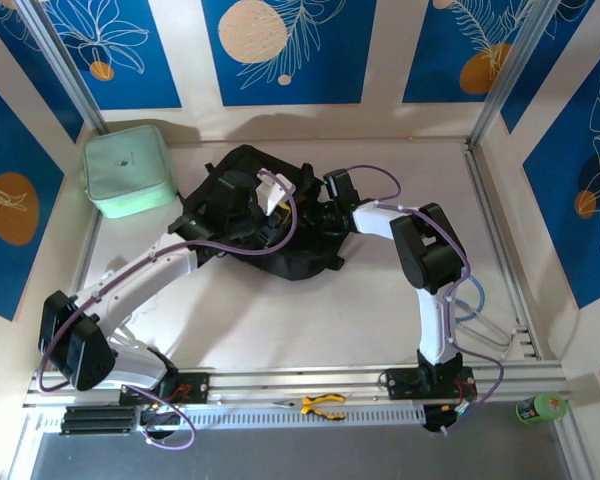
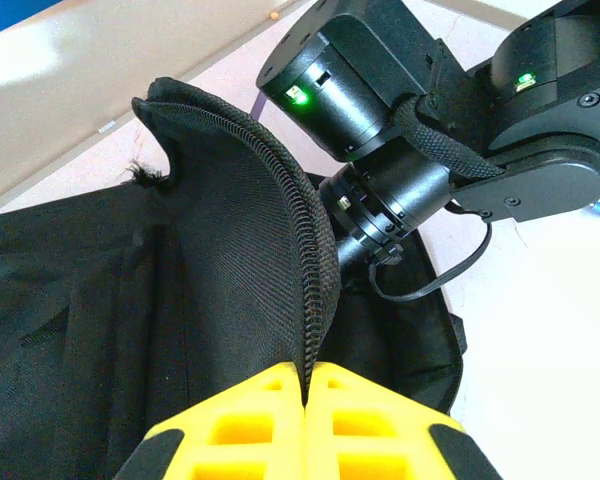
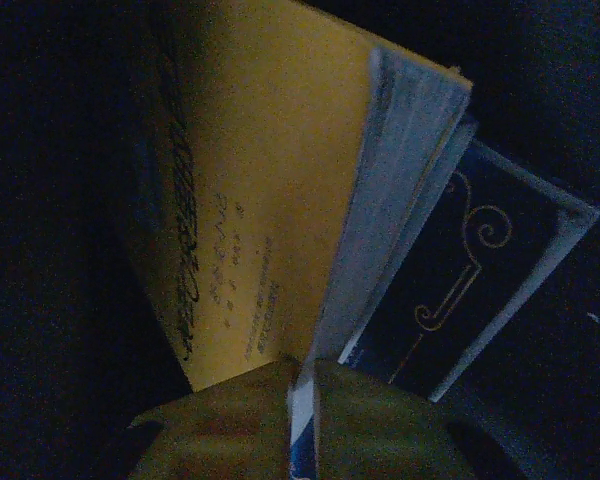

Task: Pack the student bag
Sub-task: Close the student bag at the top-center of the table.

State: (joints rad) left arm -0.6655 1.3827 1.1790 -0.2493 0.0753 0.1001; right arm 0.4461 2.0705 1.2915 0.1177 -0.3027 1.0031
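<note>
Bag (image 1: 290, 262) on the table (image 1: 310, 320), far middle, just right of a mint case (image 1: 130, 172), mouth slack and open. Left claw (image 2: 306, 385) pressed fully together on the bag's zipper edge, holding that flap (image 2: 230, 230) raised, with yellow fingers (image 2: 240, 430) parted by nothing but the fabric. Right arm (image 2: 400, 130) just beyond the flap, angled down into the opening. Right claw (image 3: 302, 400) inside the dark bag, all but closed, pinching a thin white-and-blue edge, seemingly of the yellow book (image 3: 250, 200). Dark blue book (image 3: 470, 270) with gold scrollwork leaning against that one's pages. Seen from above, both wrists over the bag, one from each side. Pliers (image 1: 323, 404) on the front rail (image 1: 380, 385), well apart from the bag. Green can (image 1: 540, 407) at the near right corner.
</note>
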